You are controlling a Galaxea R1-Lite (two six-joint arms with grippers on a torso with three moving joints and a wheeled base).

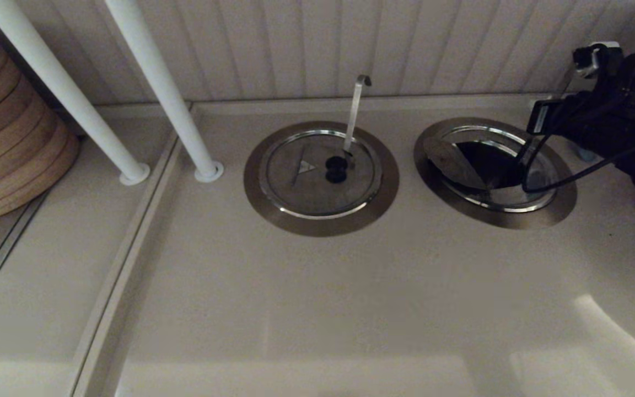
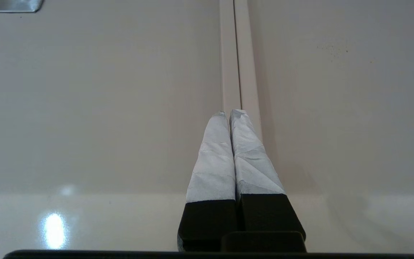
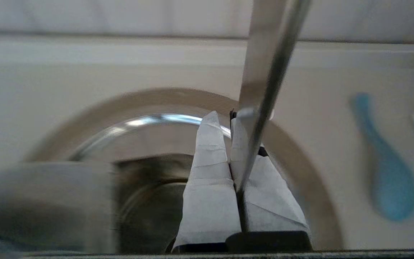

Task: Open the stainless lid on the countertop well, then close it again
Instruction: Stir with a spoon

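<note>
From the head view, the round countertop well with the wide brushed-steel ring [image 1: 563, 205] sits at the right rear of the pale beige countertop [image 1: 317, 309]. Its round flat stainless lid [image 1: 450, 160] is folded open. One half is tilted up on the left side of the well, and a dark opening shows beside it. The black right arm [image 1: 615, 116] reaches in over the right side of that well, with cables hanging across the rim. Left of it, a like steel lid with a black centre knob [image 1: 306, 187] lies shut, and a hook-tipped steel ladle handle [image 1: 355, 110] rises from it. Further left stand two white posts [image 1: 58, 88] and a stack of round wooden steamers [image 1: 3, 127].

In the left wrist view, the left gripper [image 2: 230, 113] hangs over the counter seam, well away from the wells. Its white-taped fingers are pressed together on nothing.

In the right wrist view, the right gripper [image 3: 225, 117] is above the well's steel ring [image 3: 311, 172], its taped fingers lying together. A straight flat steel ladle handle [image 3: 264, 54] runs down between them; they nip it. The grey slab beside them looks like the raised lid half [image 3: 41, 205]. A blue spoon [image 3: 386, 169] lies on the counter beyond.
</note>
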